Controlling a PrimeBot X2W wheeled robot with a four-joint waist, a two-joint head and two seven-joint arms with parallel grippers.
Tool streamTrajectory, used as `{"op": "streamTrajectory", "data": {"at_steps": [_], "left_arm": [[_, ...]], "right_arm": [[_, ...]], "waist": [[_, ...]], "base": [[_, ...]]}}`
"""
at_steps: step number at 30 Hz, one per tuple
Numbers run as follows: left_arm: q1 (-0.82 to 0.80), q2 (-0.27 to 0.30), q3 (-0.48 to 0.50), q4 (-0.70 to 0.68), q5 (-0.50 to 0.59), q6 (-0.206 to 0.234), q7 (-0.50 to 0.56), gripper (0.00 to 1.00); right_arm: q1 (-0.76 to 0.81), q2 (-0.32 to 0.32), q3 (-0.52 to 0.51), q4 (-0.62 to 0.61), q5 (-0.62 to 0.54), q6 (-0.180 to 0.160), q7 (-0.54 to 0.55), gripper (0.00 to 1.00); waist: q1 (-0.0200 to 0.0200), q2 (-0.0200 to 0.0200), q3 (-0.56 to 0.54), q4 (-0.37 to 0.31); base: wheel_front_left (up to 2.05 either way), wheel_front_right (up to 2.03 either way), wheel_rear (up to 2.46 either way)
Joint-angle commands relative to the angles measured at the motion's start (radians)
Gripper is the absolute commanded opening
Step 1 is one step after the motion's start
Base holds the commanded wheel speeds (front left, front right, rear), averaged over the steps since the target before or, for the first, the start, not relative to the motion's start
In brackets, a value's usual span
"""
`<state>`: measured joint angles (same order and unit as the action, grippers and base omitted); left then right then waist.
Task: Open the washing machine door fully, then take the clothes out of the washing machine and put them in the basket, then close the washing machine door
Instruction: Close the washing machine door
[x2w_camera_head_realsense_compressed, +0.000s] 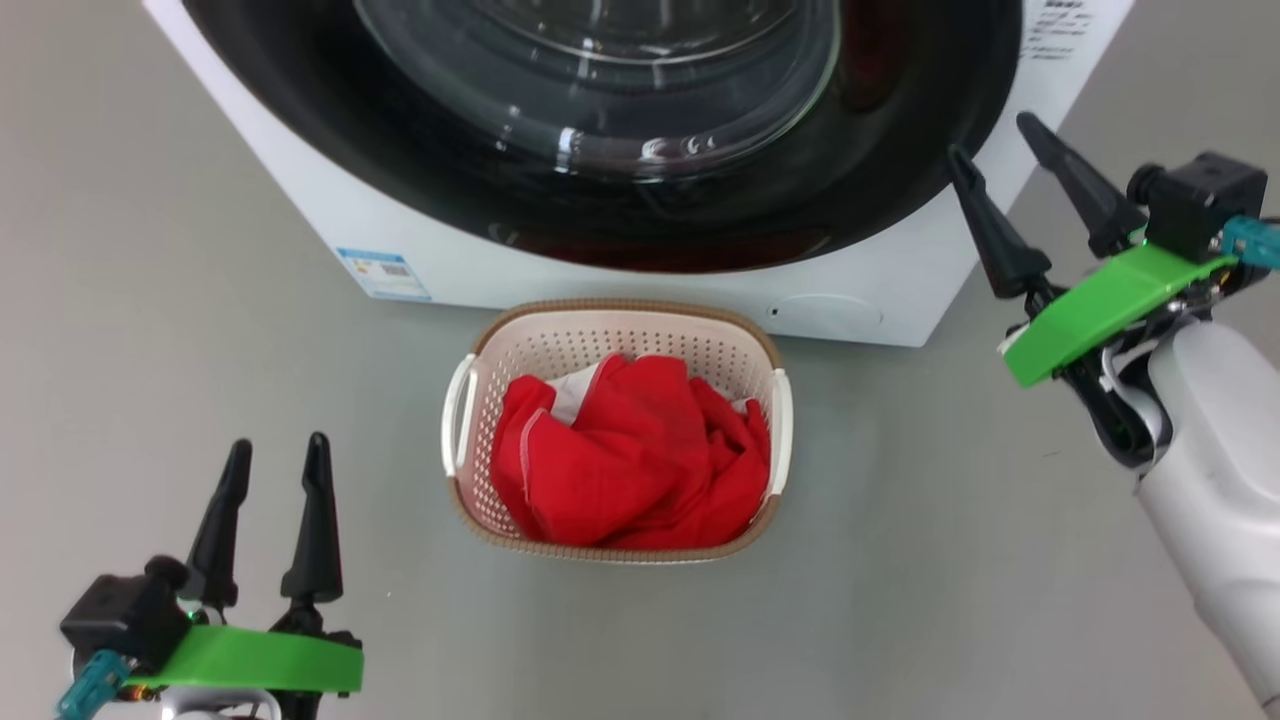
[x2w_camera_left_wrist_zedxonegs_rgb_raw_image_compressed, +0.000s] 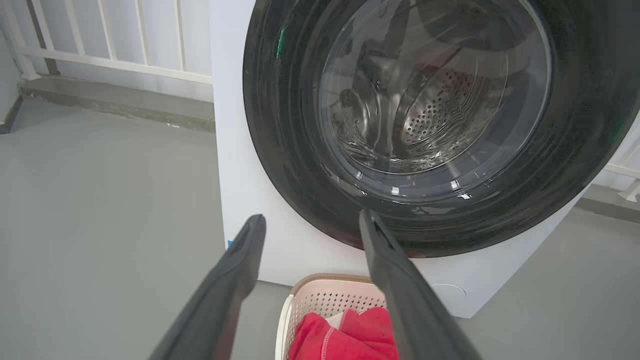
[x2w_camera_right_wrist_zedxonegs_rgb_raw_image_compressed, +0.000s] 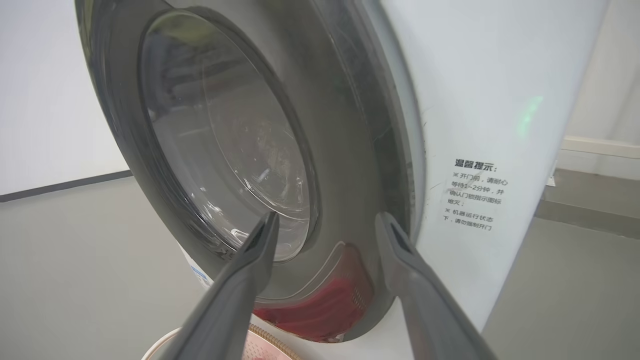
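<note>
While the clothes (x2w_camera_head_realsense_compressed: 630, 460) lie heaped in the basket (x2w_camera_head_realsense_compressed: 620, 306), a red bundle with a little white showing at the back, the washing machine door (x2w_camera_head_realsense_compressed: 900, 180) sits flush against the front of the washing machine (x2w_camera_head_realsense_compressed: 600, 285). The basket stands on the grey floor (x2w_camera_head_realsense_compressed: 150, 350) just in front of the machine, below the lower edge of the door, and its red load is mirrored in the glossy black ring.

The left gripper (x2w_camera_head_realsense_compressed: 279, 442) hangs low at the robot's left, well apart from the basket, its jaws spread wide and holding nothing. In the left wrist view, the steel drum (x2w_camera_left_wrist_zedxonegs_rgb_raw_image_compressed: 435, 110) shows through the door's clear glass.

The right gripper (x2w_camera_head_realsense_compressed: 992, 135) is raised at the robot's right, beside the machine's corner. Its jaws also stand wide apart and empty, pointing at the door's right-hand rim. The inner jaw tip lies right at the edge of the black ring, but whether it touches the door cannot be told. A printed notice (x2w_camera_right_wrist_zedxonegs_rgb_raw_image_compressed: 472, 195) sits on the white front next to that rim.
</note>
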<state>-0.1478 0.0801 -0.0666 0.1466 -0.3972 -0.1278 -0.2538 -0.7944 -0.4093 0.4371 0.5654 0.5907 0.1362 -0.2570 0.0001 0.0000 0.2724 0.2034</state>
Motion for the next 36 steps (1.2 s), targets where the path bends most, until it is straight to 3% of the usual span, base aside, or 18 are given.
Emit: {"op": "streamTrajectory", "data": {"at_steps": [1, 15, 36], "left_arm": [[0.003, 0.029, 0.039, -0.022, 0.013, -0.003, -0.008, 1.0], [0.03, 0.048, 0.044, -0.027, 0.024, -0.002, -0.008, 1.0], [0.059, 0.074, 0.033, -0.044, -0.006, -0.002, 0.006, 1.0]], "right_arm": [[0.038, 0.01, -0.002, -0.033, -0.012, -0.006, -0.005, 1.0], [0.197, 0.073, -0.072, -0.125, -0.046, -0.006, -0.005, 1.0], [0.396, 0.142, -0.186, -0.209, -0.094, -0.006, -0.005, 1.0]], "waist": [[-0.0001, 0.0, -0.029, -0.025], [-0.0001, 0.0, -0.096, -0.099], [-0.0001, 0.0, -0.146, -0.148]], "base": [[0.0, 0.0, 0.0], [0.0, 0.0, 0.0], [0.0, 0.0, 0.0]]}}
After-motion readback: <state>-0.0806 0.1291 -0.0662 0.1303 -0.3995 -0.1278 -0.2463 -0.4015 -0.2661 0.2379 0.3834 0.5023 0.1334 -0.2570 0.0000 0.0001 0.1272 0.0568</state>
